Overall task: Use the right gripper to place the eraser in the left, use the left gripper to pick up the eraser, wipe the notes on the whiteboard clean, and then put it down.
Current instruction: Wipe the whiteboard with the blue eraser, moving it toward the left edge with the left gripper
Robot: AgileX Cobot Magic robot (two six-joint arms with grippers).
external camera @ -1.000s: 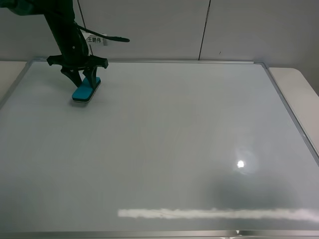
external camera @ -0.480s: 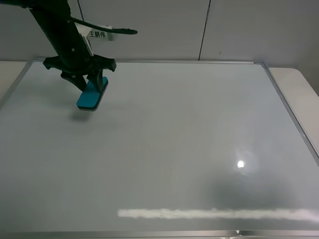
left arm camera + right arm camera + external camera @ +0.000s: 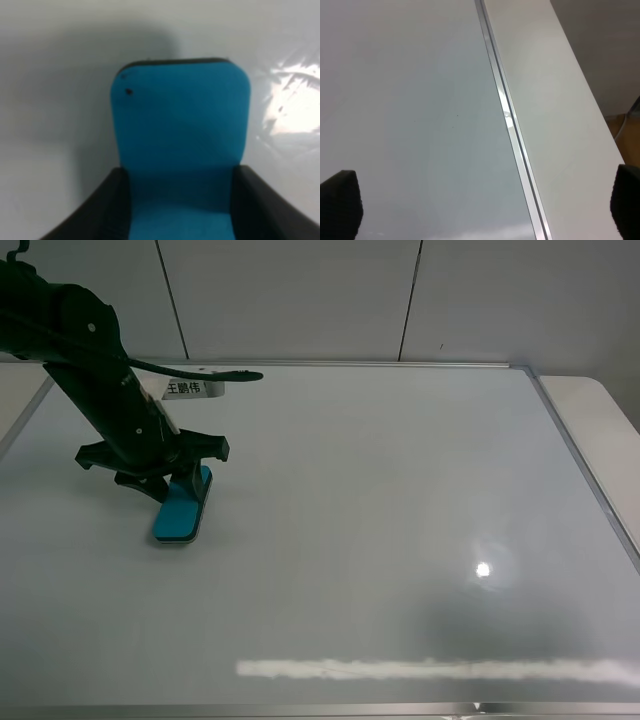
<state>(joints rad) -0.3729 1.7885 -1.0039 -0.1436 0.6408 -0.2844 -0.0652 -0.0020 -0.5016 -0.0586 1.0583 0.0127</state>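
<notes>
My left gripper has its fingers clamped on the far end of the eraser, at the whiteboard's left, long axis running near-far. My right gripper fingers are spread wide, holding nothing.

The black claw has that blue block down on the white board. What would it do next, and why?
Probably open and let go. The left gripper holds the eraser between its fingers, the block appears to lie on the whiteboard, and no red notes show anywhere on the board, so only putting it down seems left. The right gripper stands wide open by the board's edge.
</notes>
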